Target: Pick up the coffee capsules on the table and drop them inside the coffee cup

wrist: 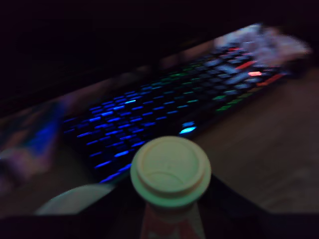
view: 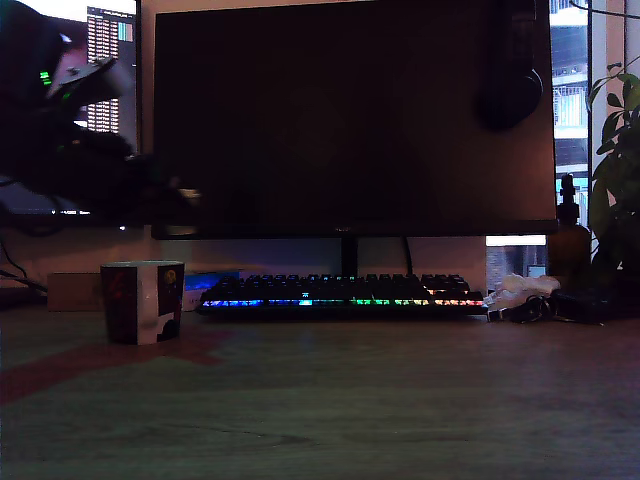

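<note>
Capsule (wrist: 170, 172) cream, low centre of wrist view, clamped between gripper (wrist: 172, 209) jaws below its rim | light, thin-walled, crushable: gentle hold under rim | cup (view: 142, 301) on surface (view: 400, 400), exterior view's lower left, under arm.

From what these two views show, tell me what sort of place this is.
Probably a home or office computer desk in a dim room. A large dark monitor stands over a rainbow-backlit keyboard on the wooden desktop, with a dark printed mug nearby.
</note>
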